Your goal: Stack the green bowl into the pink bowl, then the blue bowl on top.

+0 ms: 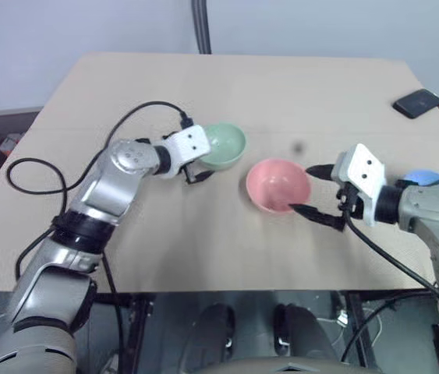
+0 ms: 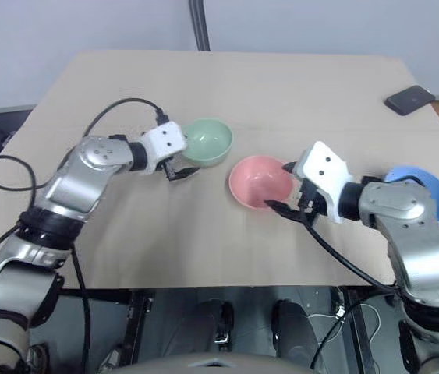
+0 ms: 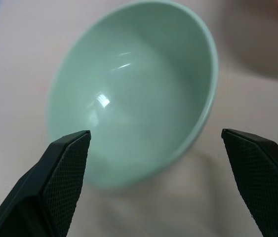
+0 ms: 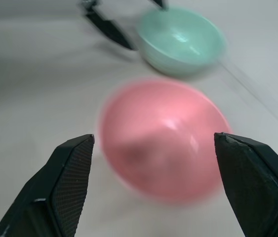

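Observation:
The green bowl (image 1: pixel 227 146) stands upright on the tan table (image 1: pixel 203 241), left of centre. My left gripper (image 1: pixel 194 170) is open at the bowl's near-left side; in the left wrist view the green bowl (image 3: pixel 134 94) lies just beyond its spread fingertips. The pink bowl (image 1: pixel 278 185) sits to the right of the green one, empty. My right gripper (image 1: pixel 318 193) is open just right of the pink bowl and apart from it, holding nothing. Behind my right arm, at the table's right side, the blue bowl (image 1: pixel 428 178) is partly hidden.
A dark phone (image 1: pixel 418 103) lies at the far right corner of the table. A black cable (image 1: pixel 36 167) loops over the table's left side beside my left arm. The table's front edge runs just below both arms.

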Available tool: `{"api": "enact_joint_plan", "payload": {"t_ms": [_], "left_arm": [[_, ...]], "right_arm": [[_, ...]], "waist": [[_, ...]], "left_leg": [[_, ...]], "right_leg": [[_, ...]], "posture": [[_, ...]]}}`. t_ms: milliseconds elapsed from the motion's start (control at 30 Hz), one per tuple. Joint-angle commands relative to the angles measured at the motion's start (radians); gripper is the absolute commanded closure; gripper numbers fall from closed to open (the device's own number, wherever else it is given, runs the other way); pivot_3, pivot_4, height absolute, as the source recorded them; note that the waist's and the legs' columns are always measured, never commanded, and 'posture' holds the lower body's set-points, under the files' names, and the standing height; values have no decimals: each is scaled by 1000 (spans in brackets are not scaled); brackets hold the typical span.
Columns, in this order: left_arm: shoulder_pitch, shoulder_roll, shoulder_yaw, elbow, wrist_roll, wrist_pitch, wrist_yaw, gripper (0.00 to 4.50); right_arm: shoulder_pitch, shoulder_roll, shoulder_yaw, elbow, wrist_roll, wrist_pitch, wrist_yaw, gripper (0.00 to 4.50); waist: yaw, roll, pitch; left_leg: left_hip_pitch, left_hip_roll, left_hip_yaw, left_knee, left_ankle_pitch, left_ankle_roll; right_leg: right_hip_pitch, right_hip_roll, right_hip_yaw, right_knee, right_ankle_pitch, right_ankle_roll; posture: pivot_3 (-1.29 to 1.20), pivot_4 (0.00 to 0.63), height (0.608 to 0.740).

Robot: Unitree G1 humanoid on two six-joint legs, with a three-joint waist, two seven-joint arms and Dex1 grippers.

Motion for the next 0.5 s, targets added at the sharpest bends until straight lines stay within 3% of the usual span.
{"api": "enact_joint_plan", "payload": {"t_ms": [33,100,400,433,500], "left_arm": [[-45,-31,-53,92,85,-131,-27,0],[-66,-54,-59,137,106,-166,-37,0],[-109,-96,-33,230,133,-238,-100,4165],[-104,-97,-12,203,105,-241,-120,4477],[-95,-98,29,143,33,-263,-180,4477]], "right_arm": [[92,17,-114,-102,27,-33,-71,446],[150,31,-149,-134,47,-60,-93,446],[224,54,-209,-166,142,-144,-171,389],[230,51,-210,-159,148,-157,-178,389],[242,47,-213,-140,154,-184,-192,389]], "waist": [[-3,0,0],[-3,0,0],[-4,-1,0],[-4,-1,0],[-4,-1,0]], "left_leg": [[0,0,0,0,0,0],[0,1,1,0,0,0],[1,1,1,1,-1,2],[1,1,1,1,-1,2],[1,1,1,1,-1,2]], "right_leg": [[0,0,0,0,0,0],[0,0,1,0,0,0],[0,1,2,1,0,0],[0,1,2,1,0,0],[0,1,2,1,0,0]], "posture": [[0,150,739],[0,150,739],[0,150,739],[0,150,739],[0,150,739]]}}
